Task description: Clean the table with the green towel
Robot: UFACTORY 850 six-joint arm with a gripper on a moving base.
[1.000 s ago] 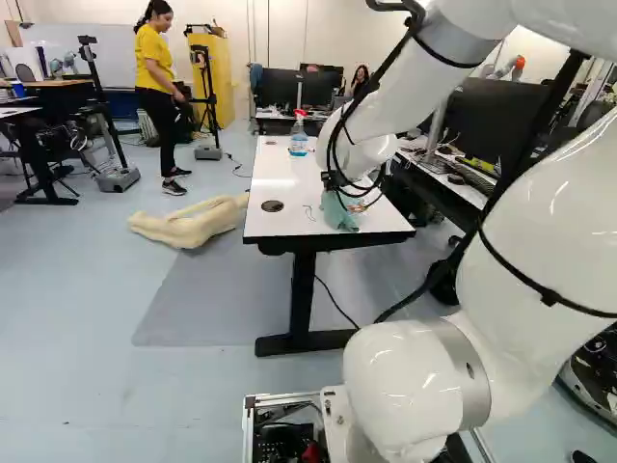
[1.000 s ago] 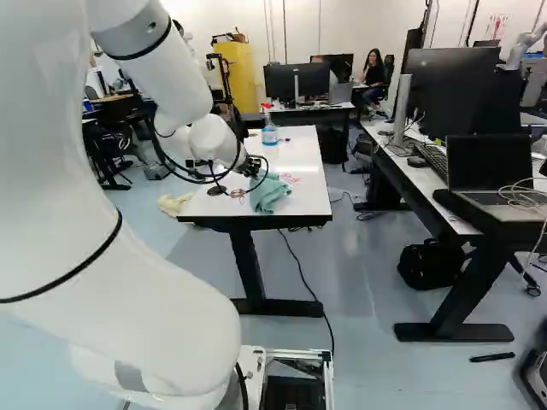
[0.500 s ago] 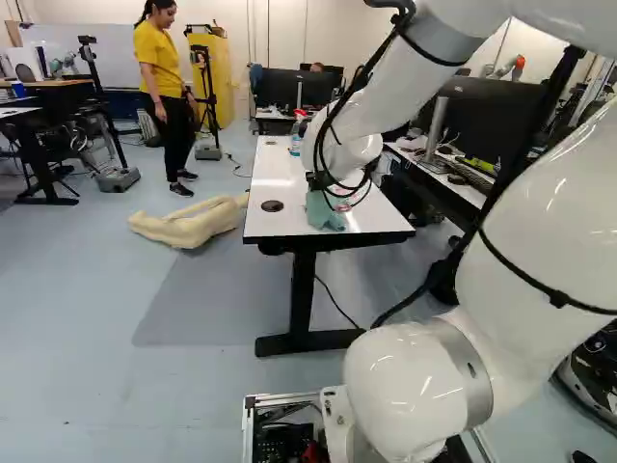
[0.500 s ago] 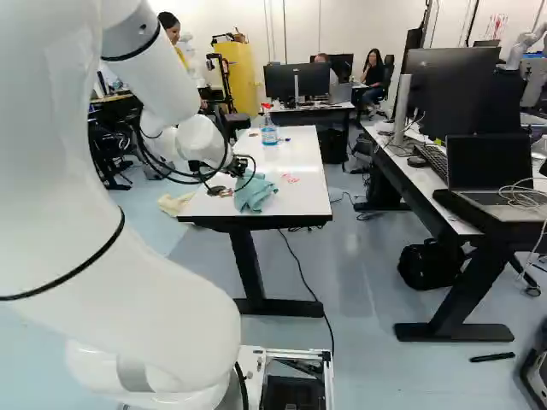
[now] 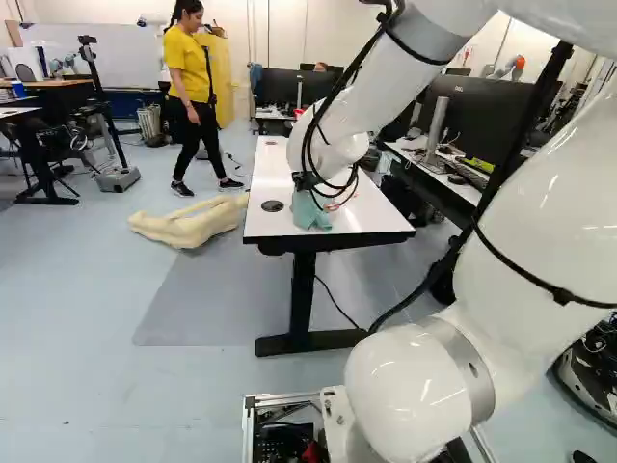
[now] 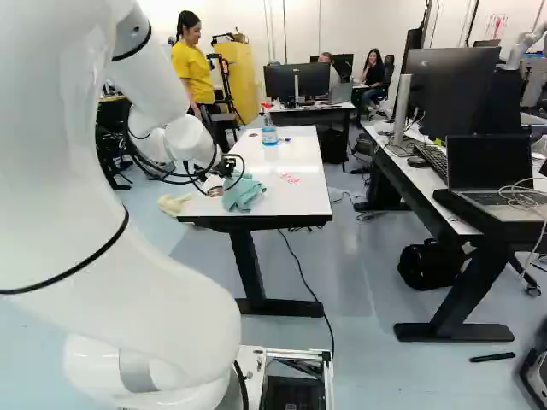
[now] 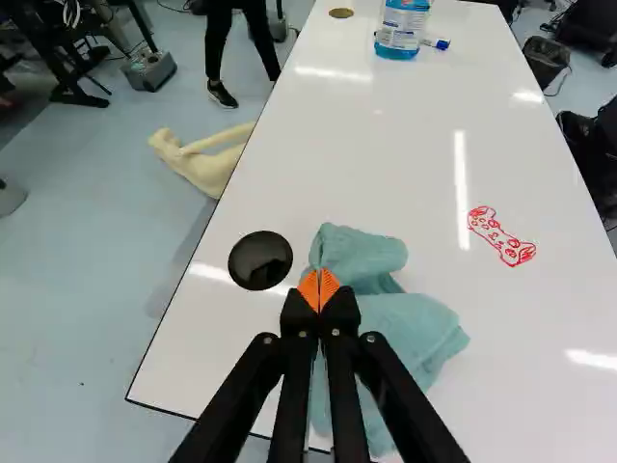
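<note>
Grommet [image 7: 260, 260] sits leftmost on the white table [image 7: 405, 164] in the right base view, black, uncovered. Gripper [image 7: 319, 289] comes next, just beside it, fingers nearly together, pinching green towel [image 7: 395, 323]. Arm has shifted left against its own base joint over the last second, towel dragged along with it, bunched and loose on the tabletop near the close end. Base and table same place. Spray bottle [image 6: 269, 135] further right, standing toward far end, blue-capped marker [image 7: 437, 43] lying just beside it, neither in the way. Red scribble [image 6: 291, 178] rightmost, now well apart from towel, marks plainly there. Change reads as a sideways wiping stroke away from the ink, so cleaning looks unfinished; likely needs towel back over the scribble, pressed flat, with risk of cloth folding up under the fingers
</note>
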